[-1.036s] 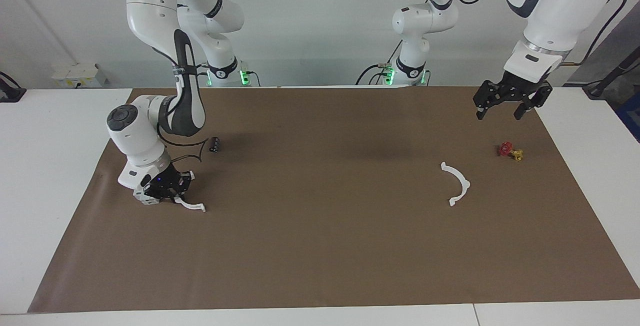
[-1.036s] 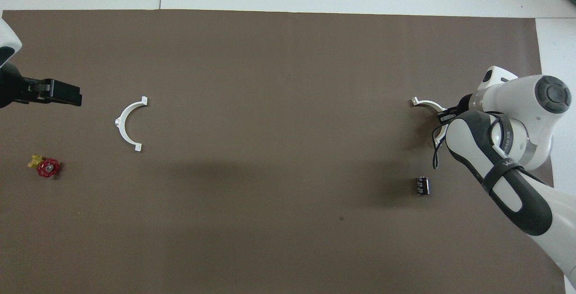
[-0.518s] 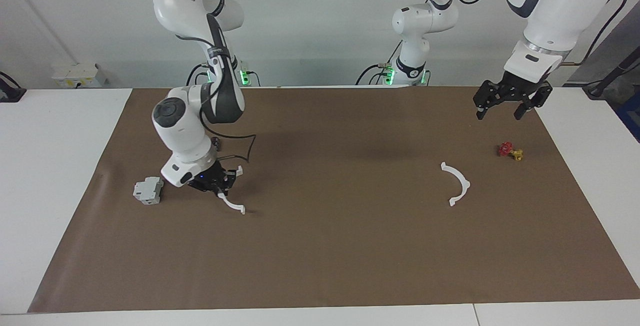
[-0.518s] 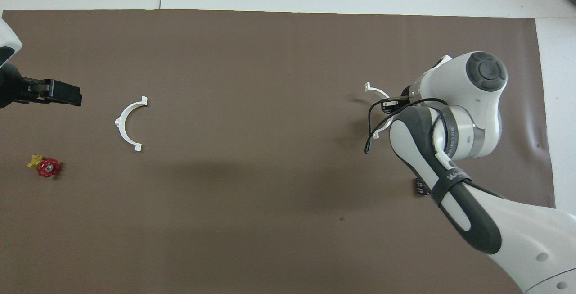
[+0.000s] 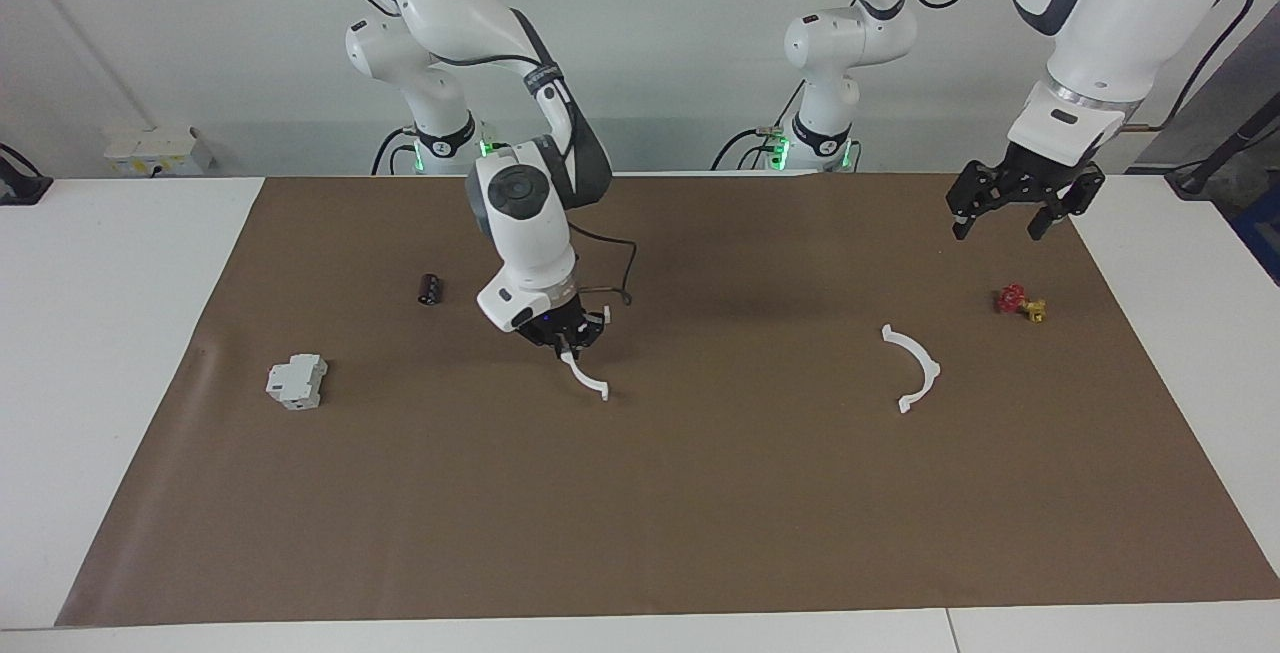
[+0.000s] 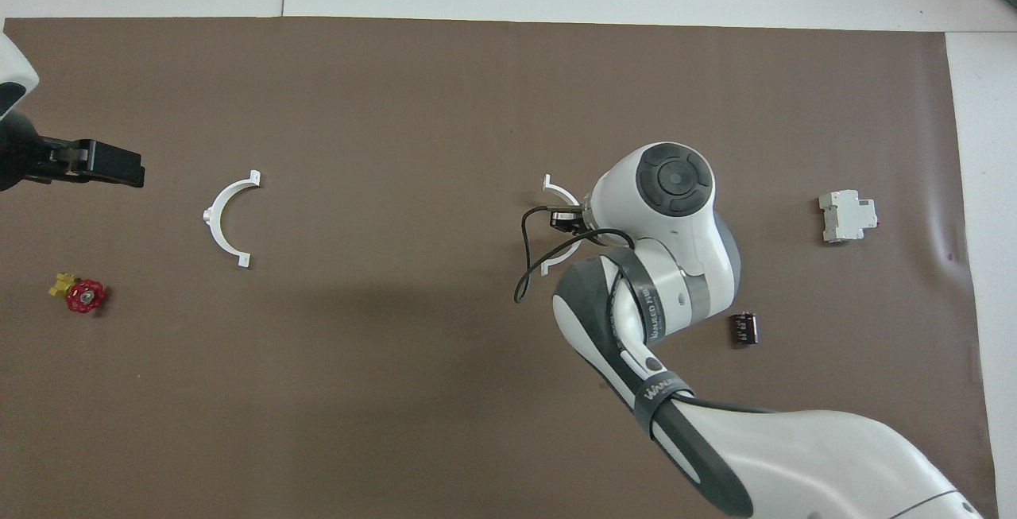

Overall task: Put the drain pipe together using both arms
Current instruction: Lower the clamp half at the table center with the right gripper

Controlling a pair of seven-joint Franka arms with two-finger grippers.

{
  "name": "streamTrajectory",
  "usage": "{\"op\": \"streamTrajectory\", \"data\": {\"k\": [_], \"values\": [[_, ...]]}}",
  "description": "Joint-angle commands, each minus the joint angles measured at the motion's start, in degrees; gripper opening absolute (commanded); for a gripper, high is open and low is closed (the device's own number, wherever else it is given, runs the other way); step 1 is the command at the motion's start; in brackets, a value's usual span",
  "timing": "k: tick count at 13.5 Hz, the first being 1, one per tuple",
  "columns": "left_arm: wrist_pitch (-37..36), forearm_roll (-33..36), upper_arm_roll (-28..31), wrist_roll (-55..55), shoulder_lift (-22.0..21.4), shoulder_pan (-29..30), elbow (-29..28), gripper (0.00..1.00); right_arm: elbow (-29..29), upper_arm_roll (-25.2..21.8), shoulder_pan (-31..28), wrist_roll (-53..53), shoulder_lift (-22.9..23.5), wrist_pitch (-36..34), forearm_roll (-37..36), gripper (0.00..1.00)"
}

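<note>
The brown mat [image 5: 640, 493] covers nearly the whole table, and over its middle the right arm [image 5: 525, 223] leans in, its right gripper [image 5: 566, 337] pinched shut on one white half-ring [image 5: 588, 379], which hangs from the fingertips above the mat. In the overhead view the same piece [image 6: 556, 189] curves out from under the wrist. The left arm [image 5: 1110, 23] waits at its own end of the table, its left gripper [image 5: 1010, 221] spread wide in the air over the mat's edge, holding nothing.

The other half-ring [image 5: 914, 367] lies flat on the mat toward the left arm's end, well apart from the carried one, its open side turned toward the middle of the table. A boxy grey-white block [image 5: 297, 380] sits toward the right arm's end, a small black cylinder [image 5: 429, 289] nearer the robots than that, and a red and yellow valve [image 5: 1020, 303] just beside the lying half-ring (none of these three belongs to the job, as far as I can judge).

To do this carry well, I would keep the pinch firm and the piece level, bring it over with its open side facing the other's opening, and line up the tabs before they meet. The left gripper would best pin the lying piece first, since thin plastic like that looks likely to skate away under a push.
</note>
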Motion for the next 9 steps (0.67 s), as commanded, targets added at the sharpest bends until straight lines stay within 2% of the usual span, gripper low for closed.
{"op": "streamTrajectory", "data": {"k": [1, 9], "values": [[0.19, -0.82, 0.38, 0.20, -0.48, 0.05, -0.79, 1.00, 3.99, -0.21, 2.31, 5.40, 4.29, 1.55, -2.32, 0.00], [0.19, -0.82, 0.38, 0.20, -0.48, 0.05, -0.79, 1.00, 3.73, -0.21, 5.04, 8.49, 6.32, 4.28, -4.43, 0.00]]}}
